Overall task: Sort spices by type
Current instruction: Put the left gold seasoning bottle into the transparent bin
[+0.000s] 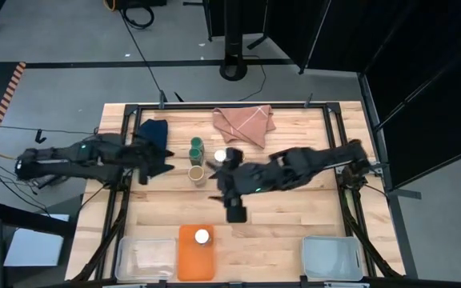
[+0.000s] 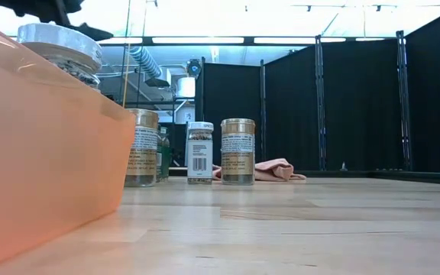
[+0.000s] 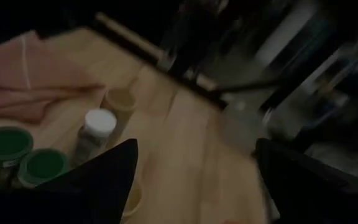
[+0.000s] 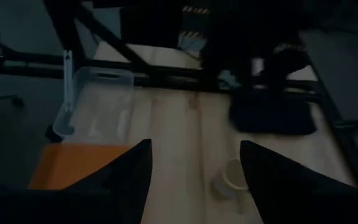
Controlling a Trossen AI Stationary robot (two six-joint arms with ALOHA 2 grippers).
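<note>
1. Left tool (image 1: 166, 162): fingers spread, nothing between them, over the bench (image 1: 294, 216) just beside the dark blue cloth (image 1: 152, 130).
2. Right tool (image 1: 234, 210): mid-bench, fingers apart, nothing held.
3. One white-lid jar (image 1: 202, 236) sits in the orange bin (image 1: 186, 258).
4. Two green-lid jars (image 1: 196, 149), a tan-lid jar (image 1: 196, 174) and a second white-lid jar (image 1: 221, 156) cluster near the pink cloth (image 1: 244, 122); other tan jar prob. hidden under the right arm.

I count six spice jars: two green-lidded jars (image 1: 196, 144) (image 1: 197, 155), two tan-lidded jars (image 1: 196, 172) (image 2: 237, 150) and two white-lidded jars (image 1: 220, 155) (image 1: 202, 237). I see three bins, one orange bin (image 1: 184, 260) and two clear bins (image 1: 145, 258) (image 1: 332, 256). There are two cloths, a pink cloth (image 1: 244, 122) and a dark blue cloth (image 1: 152, 130).
</note>
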